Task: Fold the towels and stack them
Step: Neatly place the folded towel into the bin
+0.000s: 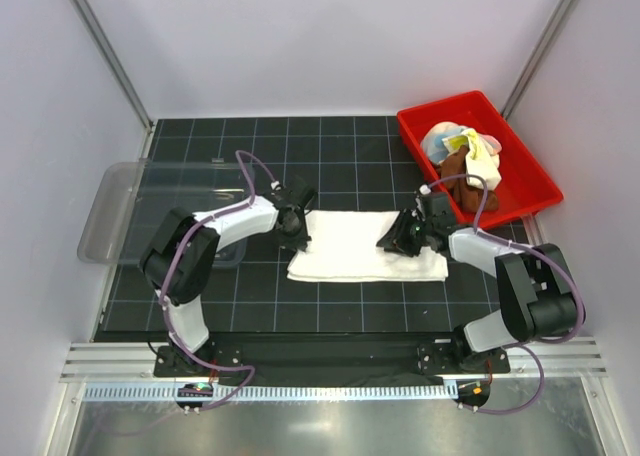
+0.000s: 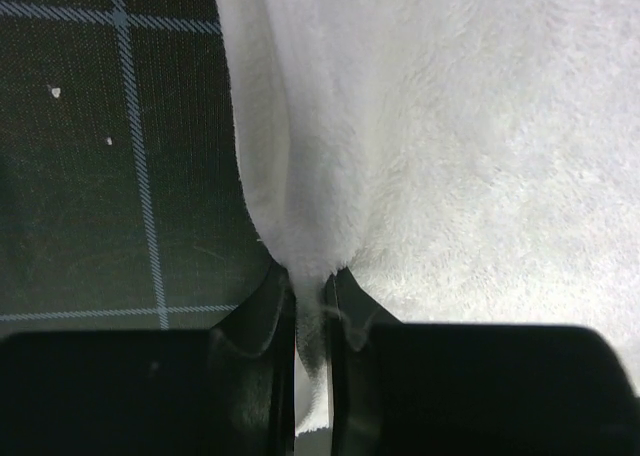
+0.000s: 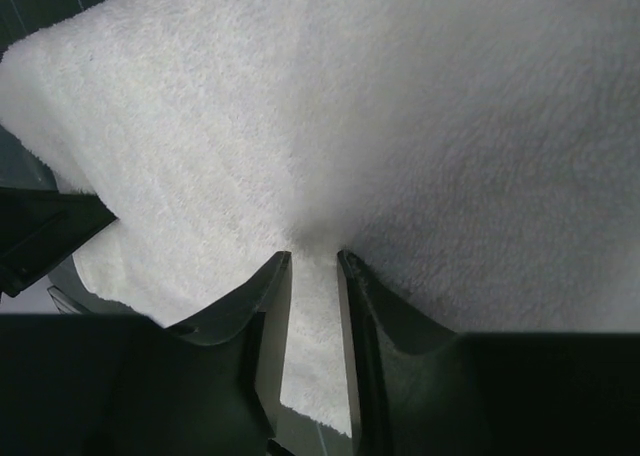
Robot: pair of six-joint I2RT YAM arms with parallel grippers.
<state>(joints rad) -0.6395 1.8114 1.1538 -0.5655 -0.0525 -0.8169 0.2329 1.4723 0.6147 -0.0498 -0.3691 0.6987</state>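
Note:
A large cream-white towel lies folded on the dark grid mat in the middle. My left gripper is shut on the middle of its left edge; the left wrist view shows the cloth pinched between the jaws. My right gripper is partly open over the towel's middle; the right wrist view shows cloth between the jaws. A brown towel, a yellow one and a pastel multicoloured one lie bunched in the red bin.
A clear plastic tray sits at the mat's left edge. The red bin stands at the back right. White walls enclose the table.

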